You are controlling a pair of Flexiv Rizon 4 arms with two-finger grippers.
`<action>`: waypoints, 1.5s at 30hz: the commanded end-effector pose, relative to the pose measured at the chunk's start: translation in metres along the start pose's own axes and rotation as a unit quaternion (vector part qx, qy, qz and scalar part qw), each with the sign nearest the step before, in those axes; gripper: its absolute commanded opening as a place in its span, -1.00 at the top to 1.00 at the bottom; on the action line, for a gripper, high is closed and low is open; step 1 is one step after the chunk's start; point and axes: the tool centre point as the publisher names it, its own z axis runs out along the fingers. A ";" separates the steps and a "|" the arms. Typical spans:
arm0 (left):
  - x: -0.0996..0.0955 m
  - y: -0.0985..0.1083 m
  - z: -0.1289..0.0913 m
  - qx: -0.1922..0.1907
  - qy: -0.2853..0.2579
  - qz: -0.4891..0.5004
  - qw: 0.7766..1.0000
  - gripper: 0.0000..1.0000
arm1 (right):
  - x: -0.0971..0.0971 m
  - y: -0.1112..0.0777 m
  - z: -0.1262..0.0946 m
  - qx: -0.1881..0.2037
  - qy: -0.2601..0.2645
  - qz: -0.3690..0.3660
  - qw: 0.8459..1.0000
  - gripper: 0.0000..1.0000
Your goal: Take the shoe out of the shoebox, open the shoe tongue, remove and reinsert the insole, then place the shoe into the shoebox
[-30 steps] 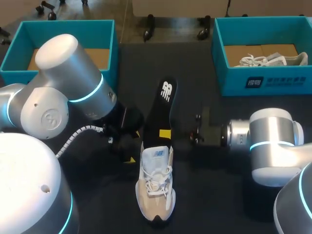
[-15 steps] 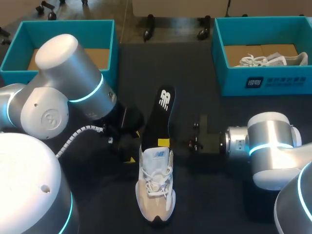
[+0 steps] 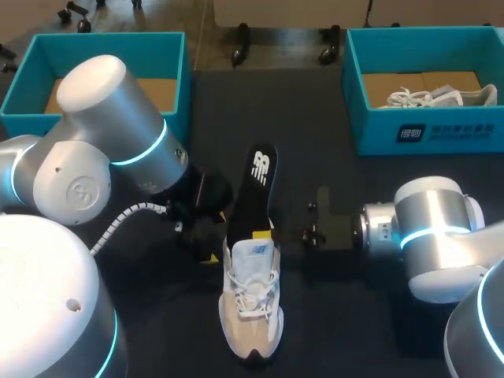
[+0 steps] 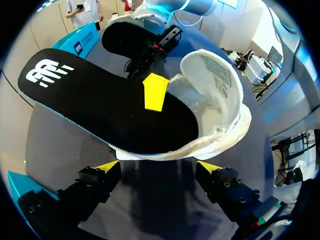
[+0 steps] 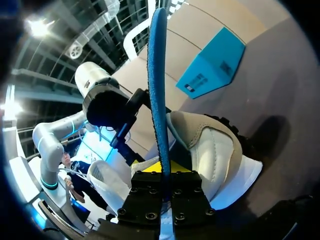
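The insole sits deeper in the shoe than a second ago. Its logo end has slid closer to the shoe's heel, and less of its black length sticks out past the collar. The right gripper has come down with it, and its wrist now sits closer to the shoe's right side. The shoe itself and the left arm have not shifted.

The right gripper is clamped on the insole right at the shoe's collar. From its own wrist view the insole stands edge-on between the two fingers. The left gripper waits just beside the heel's left side. Its fingers are spread wide with nothing gripped, and the heel lies just ahead of them. From that side the tongue is folded back, and the insole's front end lies inside the shoe's opening.

The shoe lies on the dark table, toe toward the robot and heel away. Beyond the heel, a bare strip of table runs past the insole's free end, between two boxes. The teal shoebox is well off to the shoe's right and holds another shoe. The second shoebox is well off to the shoe's left. Both arms crowd the shoe's flanks near the heel, and open room shows beyond the heel and on both sides of the shoe's front half.
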 end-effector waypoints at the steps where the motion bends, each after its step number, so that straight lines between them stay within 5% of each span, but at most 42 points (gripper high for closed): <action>1: 0.001 0.001 0.000 0.000 -0.001 0.001 1.000 -1.00 | -0.001 -0.009 0.004 0.007 0.000 0.002 1.000 1.00; 11: 0.001 0.001 0.000 0.000 -0.001 0.001 1.000 -1.00 | 0.003 0.000 0.006 0.002 0.019 -0.017 1.000 1.00; 13: 0.001 0.001 0.000 0.000 -0.001 0.001 1.000 -1.00 | 0.004 0.002 0.007 0.004 0.022 -0.020 1.000 0.76; 16: 0.001 0.001 0.000 0.000 -0.001 0.001 1.000 -1.00 | 0.005 0.003 0.007 0.005 0.023 -0.021 1.000 0.65; 45: 0.001 0.001 0.000 0.000 -0.001 0.001 1.000 -1.00 | 0.024 0.021 0.011 0.023 0.032 -0.064 0.997 0.45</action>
